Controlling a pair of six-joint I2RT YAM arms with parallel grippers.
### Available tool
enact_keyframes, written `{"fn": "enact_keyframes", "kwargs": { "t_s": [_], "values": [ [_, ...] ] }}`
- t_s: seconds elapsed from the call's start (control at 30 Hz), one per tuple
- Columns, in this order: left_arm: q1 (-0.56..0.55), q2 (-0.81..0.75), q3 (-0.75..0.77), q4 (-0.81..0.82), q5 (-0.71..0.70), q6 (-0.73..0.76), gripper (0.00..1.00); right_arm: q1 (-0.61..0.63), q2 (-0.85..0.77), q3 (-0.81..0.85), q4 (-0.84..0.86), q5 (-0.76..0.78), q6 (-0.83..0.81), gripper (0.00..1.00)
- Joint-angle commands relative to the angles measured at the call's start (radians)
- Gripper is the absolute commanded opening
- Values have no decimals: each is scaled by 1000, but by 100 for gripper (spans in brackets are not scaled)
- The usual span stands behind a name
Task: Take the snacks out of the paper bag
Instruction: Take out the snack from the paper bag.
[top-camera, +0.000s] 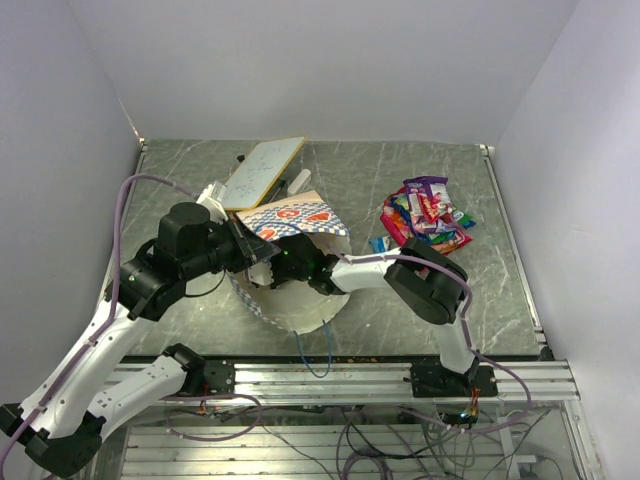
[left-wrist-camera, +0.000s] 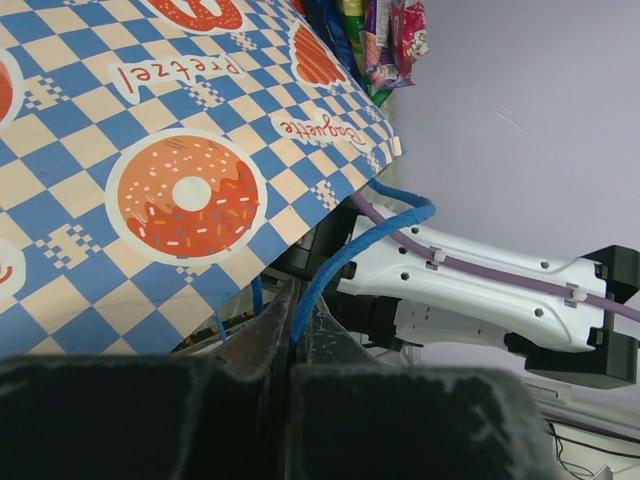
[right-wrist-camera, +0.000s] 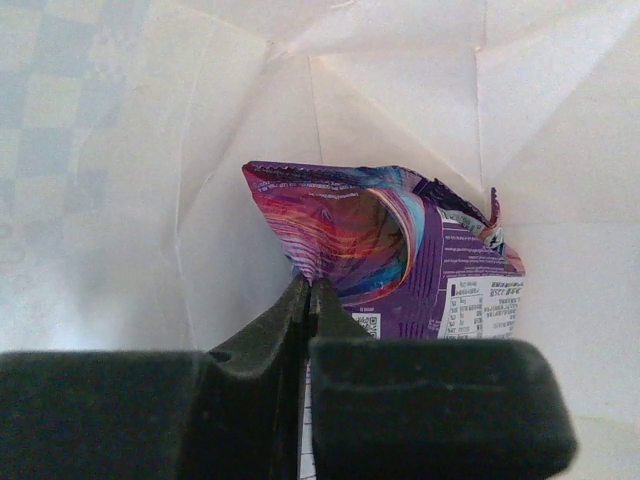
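The paper bag (top-camera: 295, 222) lies on its side at the table's middle, its mouth toward me. My left gripper (left-wrist-camera: 290, 300) is shut on the bag's blue string handle (left-wrist-camera: 350, 250), and the checkered side (left-wrist-camera: 150, 150) fills the upper left of that view. My right gripper (right-wrist-camera: 310, 290) is deep inside the bag, shut on the edge of a purple snack packet (right-wrist-camera: 400, 270) that lies on the white inner wall. In the top view the right gripper (top-camera: 290, 255) is hidden in the bag's mouth. A pile of snacks (top-camera: 425, 212) lies on the table at the right.
A flat white board with a wooden edge (top-camera: 262, 170) leans behind the bag at the back. The bag's cream rim (top-camera: 300, 310) spreads toward the near edge. White walls stand on three sides.
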Motion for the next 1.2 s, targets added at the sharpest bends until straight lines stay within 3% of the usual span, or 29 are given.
{"fn": "enact_keyframes", "kwargs": {
  "t_s": [0.0,0.5,1.17],
  "values": [
    [-5,-1,42,-32,-49,-2,7,-6,-69,19,-12,-11,47,0],
    [-4,-38,18,-28,-116,-109,7,-4,-240,-99,-20,-45,169,0],
    [-4,-10,72,-78,-126,-99,7,-1,-342,-176,8,-36,316,0]
  ]
}}
